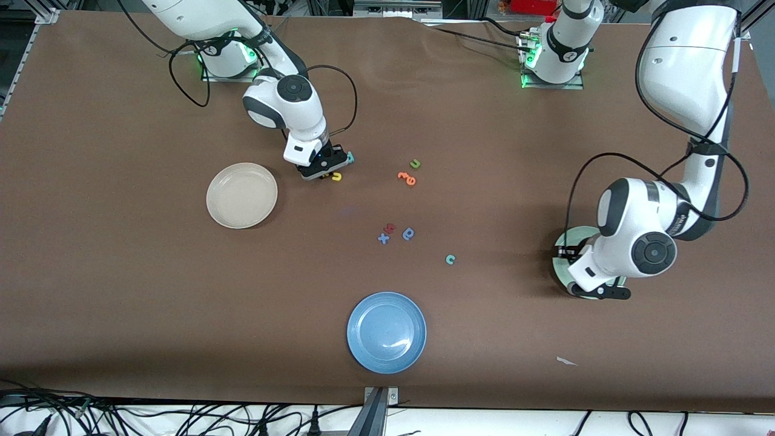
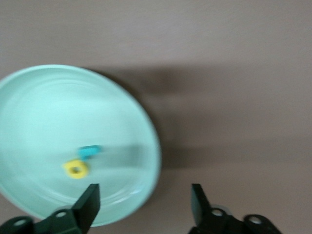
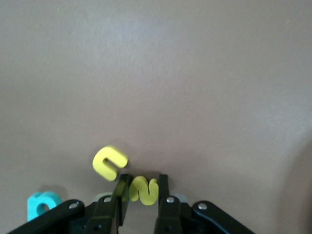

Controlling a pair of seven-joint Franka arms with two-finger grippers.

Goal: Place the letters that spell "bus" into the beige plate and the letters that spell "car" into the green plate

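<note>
You're facing a brown table [image 1: 121, 290] holding a beige plate [image 1: 241, 195], a blue plate [image 1: 386, 332], a green plate [image 1: 569, 239], scattered foam letters including a teal c [image 1: 450, 260], and a paper scrap [image 1: 566, 361].

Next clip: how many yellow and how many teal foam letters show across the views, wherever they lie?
Yellow: 3 (yellow u; yellow s in the right tool; yellow a in the green plate)
Teal: 3 (teal b; teal c; teal r in the green plate)
Total: 6
</note>
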